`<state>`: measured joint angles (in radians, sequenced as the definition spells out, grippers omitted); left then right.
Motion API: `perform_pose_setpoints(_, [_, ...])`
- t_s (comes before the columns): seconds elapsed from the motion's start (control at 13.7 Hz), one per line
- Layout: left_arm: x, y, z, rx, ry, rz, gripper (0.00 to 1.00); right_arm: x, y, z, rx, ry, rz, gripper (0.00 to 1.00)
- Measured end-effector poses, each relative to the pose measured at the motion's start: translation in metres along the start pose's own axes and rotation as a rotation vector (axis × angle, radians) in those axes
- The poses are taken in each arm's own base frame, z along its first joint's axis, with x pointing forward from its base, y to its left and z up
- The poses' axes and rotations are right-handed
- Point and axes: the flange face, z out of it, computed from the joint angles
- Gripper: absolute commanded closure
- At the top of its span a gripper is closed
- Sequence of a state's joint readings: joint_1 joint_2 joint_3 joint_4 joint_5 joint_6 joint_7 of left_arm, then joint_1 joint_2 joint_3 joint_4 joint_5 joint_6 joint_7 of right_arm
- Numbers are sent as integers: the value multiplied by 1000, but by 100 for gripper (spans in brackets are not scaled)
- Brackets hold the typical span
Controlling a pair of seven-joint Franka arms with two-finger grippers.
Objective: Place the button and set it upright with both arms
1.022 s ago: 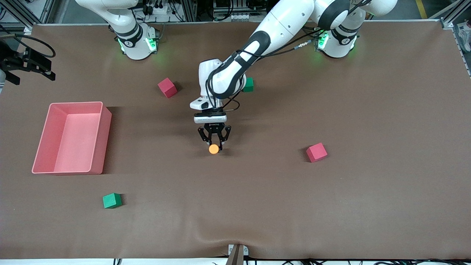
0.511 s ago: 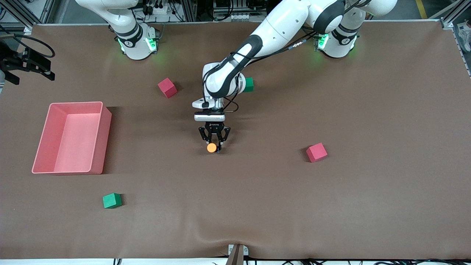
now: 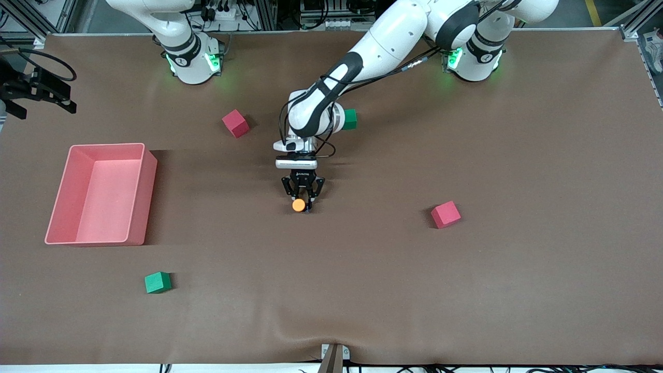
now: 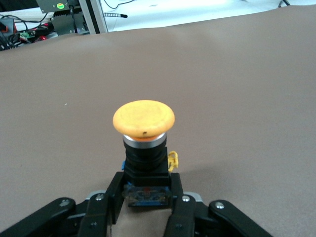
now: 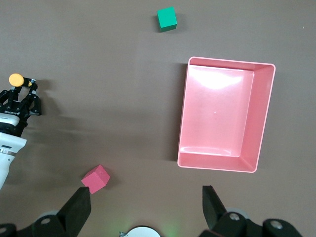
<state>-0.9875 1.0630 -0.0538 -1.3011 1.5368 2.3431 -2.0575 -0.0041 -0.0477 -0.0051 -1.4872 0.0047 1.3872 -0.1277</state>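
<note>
My left gripper hangs low over the middle of the table, shut on the black body of the button. In the left wrist view the fingers clamp the body from both sides. The round orange cap points away from the gripper. I cannot tell whether the button touches the table. My right gripper is open and empty, high over the table near its own base. From there I see the button and the left gripper.
A pink bin stands toward the right arm's end. A red cube and a green cube lie near the bases. Another red cube lies toward the left arm's end, and a green cube near the front.
My left arm has lowered, bringing the button down closer to the table and slightly toward the bases. The right arm has not moved.
</note>
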Motion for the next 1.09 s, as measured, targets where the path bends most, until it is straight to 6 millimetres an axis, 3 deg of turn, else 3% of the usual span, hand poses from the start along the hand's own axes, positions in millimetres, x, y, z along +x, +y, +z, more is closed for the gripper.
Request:
perform_pose_setpoints(0.29, [-1, 2, -2, -3, -3, -16, 0, 0, 0, 0, 0, 0, 1, 0])
perform_pose_setpoints(0.51, [5, 14, -15, -11, -35, -78, 0, 0, 1, 0, 0, -1, 2, 0])
perform_pose_setpoints(0.88, [19, 48, -71, 3, -191, -257, 0, 0, 2, 1, 0, -1, 3, 0])
perform_pose_setpoints(1.09, [34, 59, -97, 45, -327, -397, 0, 0, 2, 1, 0, -1, 3, 0])
